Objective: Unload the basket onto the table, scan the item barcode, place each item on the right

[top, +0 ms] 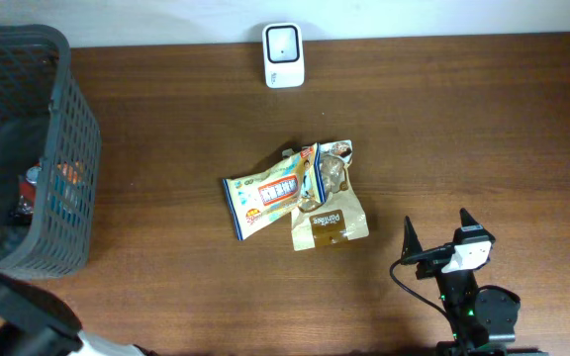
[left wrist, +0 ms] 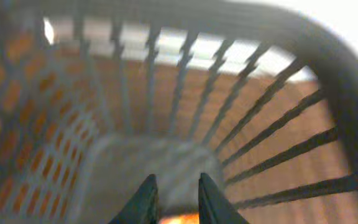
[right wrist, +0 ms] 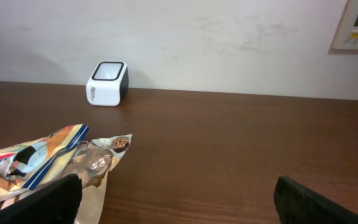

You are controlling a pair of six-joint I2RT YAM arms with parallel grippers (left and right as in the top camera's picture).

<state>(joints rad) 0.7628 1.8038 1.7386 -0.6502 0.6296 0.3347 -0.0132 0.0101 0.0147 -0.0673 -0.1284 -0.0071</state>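
Left wrist view: left end effector (left wrist: 176, 180) high over basket (left wrist: 260, 93), fingers (left wrist: 143, 202) narrowly apart above blurred orange item (left wrist: 179, 219); grip unclear. Risks snagging basket slats, or dropping item. Right end effector (top: 436, 227) outside basket, wide open, empty.

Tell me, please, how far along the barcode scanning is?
Done: a white packet and a brown packet lie mid-table, though whether they were scanned does not show. In hand: the left gripper is above the basket, jaws narrow over an orange item, grip unclear. Left: lift an item out and present it to the scanner; the right gripper stands open.
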